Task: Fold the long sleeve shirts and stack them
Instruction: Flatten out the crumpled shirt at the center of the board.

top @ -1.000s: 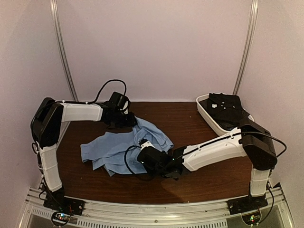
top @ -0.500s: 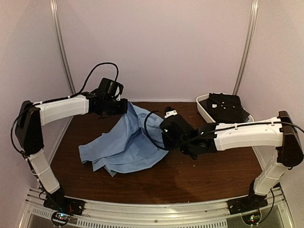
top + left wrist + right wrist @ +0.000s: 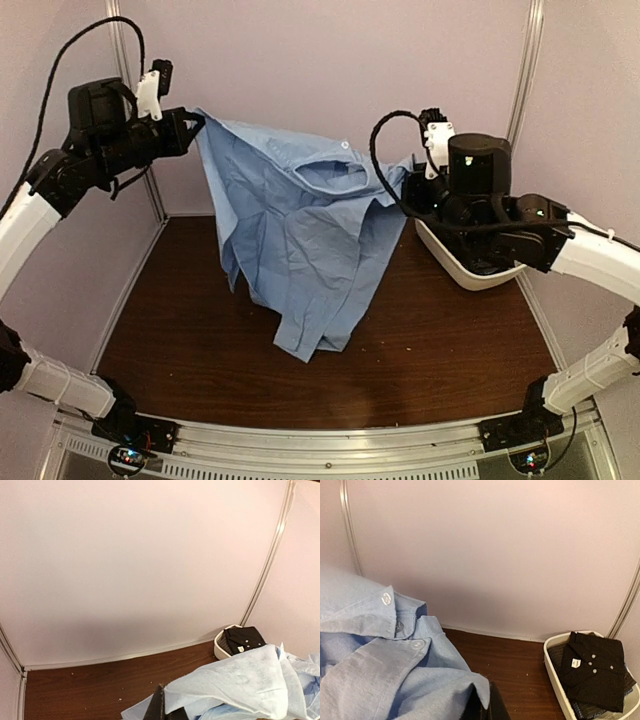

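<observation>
From above, my left jaws are clamped on one upper edge of the light blue collared cloth shirt [image 3: 300,250] high at the far left, and my right jaws pinch the opposite edge near the collar, high on the right. The shirt hangs between them as a slack, creased sheet, its lowest fold down near the dark brown wooden desk [image 3: 430,330]; I cannot tell whether it touches. Half a second ago most of this cloth lay heaped on the desk with both my arms low; now it is hoisted and spread. My right arm covers much of the white oval plastic tub [image 3: 470,275]. My left wrist view shows pale blue cloth [image 3: 235,680] billowing over my dark fingertips, and far off to the right the tub [image 3: 218,647] with a black folded garment [image 3: 245,639] in it. My right wrist view shows the buttoned collar and placket [image 3: 380,670] draped over my closed tips, with the tub [image 3: 555,675] and the black garment [image 3: 595,667] to the right. I judge both pinches shallow, so a fast swing could pull an edge free. The sleeves look bunched behind the body and could fold in crooked, and cloth near my right side could snag the tub's rim.
</observation>
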Tool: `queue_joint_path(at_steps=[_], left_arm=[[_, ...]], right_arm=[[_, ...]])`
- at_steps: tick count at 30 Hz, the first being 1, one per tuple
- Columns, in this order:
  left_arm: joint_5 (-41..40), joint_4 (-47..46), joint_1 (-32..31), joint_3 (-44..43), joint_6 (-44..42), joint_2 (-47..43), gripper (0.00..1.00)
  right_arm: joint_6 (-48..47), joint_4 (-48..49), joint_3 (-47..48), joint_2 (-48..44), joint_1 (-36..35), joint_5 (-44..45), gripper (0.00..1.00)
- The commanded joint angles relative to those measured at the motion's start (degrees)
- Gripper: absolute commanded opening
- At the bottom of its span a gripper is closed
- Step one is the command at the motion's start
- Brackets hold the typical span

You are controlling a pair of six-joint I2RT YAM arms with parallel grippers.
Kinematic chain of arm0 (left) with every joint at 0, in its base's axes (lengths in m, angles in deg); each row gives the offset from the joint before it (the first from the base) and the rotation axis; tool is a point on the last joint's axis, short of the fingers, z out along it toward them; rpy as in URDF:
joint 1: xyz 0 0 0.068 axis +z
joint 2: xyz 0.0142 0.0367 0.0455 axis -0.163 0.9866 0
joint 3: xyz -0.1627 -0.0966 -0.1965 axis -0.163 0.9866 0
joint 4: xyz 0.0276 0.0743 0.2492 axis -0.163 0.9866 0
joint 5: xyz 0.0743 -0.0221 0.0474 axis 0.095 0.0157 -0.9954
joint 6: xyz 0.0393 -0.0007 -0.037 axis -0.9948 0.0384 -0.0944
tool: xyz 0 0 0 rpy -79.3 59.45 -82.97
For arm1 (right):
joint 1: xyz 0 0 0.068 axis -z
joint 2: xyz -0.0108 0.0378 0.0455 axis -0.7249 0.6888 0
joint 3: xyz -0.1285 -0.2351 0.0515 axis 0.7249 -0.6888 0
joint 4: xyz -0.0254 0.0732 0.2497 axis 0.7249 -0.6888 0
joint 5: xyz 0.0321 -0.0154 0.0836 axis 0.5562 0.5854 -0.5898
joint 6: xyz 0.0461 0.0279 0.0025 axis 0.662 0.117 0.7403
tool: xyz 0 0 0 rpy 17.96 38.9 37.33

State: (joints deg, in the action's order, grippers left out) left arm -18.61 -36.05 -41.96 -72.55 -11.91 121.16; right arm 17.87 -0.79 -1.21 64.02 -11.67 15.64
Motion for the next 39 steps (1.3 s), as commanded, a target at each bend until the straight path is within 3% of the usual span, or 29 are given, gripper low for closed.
queue_joint_path(at_steps=[1, 10, 17, 20, 22, 24, 25, 27, 29, 30, 32, 35, 36, 39], left_arm=[[4.78, -0.55, 0.32, -5.04, -4.89, -6.26, 0.0], [10.78, 0.58, 0.32, -14.69, -5.35, -10.49, 0.0], [-2.29, 10.52, 0.32, -24.57, -4.13, -2.61, 0.0], [-8.14, 18.77, 1.95, -30.43, -3.1, 6.89, 0.0], [-3.49, 20.47, 7.75, -27.71, -1.3, 11.37, 0.0], [4.72, 18.08, 14.56, -19.4, 0.63, 14.78, 0.0], [6.75, 16.48, 16.96, -15.41, 1.24, 16.88, 0.0], [9.58, 13.44, 19.52, -8.49, 1.61, 21.49, 0.0], [8.35, 11.96, 20.2, -4.32, 1.9, 26.11, 0.02], [7.96, 11.34, 20.31, -3.01, 2.03, 27.94, 0.05], [7.03, 10.05, 20.51, -1.18, 2.25, 30.19, 0.28], [5.71, 8.17, 20.53, 1.3, 2.31, 29.96, 0.6], [5.57, 7.76, 20.54, 2.03, 2.38, 29.56, 0.65], [6.5, 7.25, 20.54, 4.06, 2.53, 27.71, 0.66]], right_arm=[[-9.22, 2.35, 5.67, -4.58, 0.12, -2.9, 0.0], [-12.28, -5.92, 22.07, -7.07, 0.12, -15.15, 0.0], [-12.51, -15.55, 35.55, 1.68, 2.54, -15.3, 0.0], [-6.78, -17.45, 35.29, 6.96, 12.89, -33.14, 0.0], [-3.59, -15.86, 31.7, 11.24, 19.79, -43.42, 0.0], [-0.61, -12.64, 26.88, 16.44, 25.28, -52.4, 0.0], [0.68, -10.89, 24.47, 19.56, 27.73, -56.48, 0.05], [2.19, -8.1, 21.46, 26.06, 30.47, -59.96, 0.28], [2.68, -7.76, 20.8, 32.42, 31.78, -58.13, 0.5], [2.47, -8.83, 21.48, 35.36, 31.92, -56.97, 0.56], [2.59, -11.35, 22.17, 39.01, 31.81, -55.87, 0.65], [3.85, -8.27, 15.98, 36.98, 30.98, -53.73, 0.79], [3.92, -7.96, 14.14, 36.02, 30.49, -52.68, 0.82], [4.48, -6.75, 7.79, 32.82, 29.55, -50.23, 0.83]])
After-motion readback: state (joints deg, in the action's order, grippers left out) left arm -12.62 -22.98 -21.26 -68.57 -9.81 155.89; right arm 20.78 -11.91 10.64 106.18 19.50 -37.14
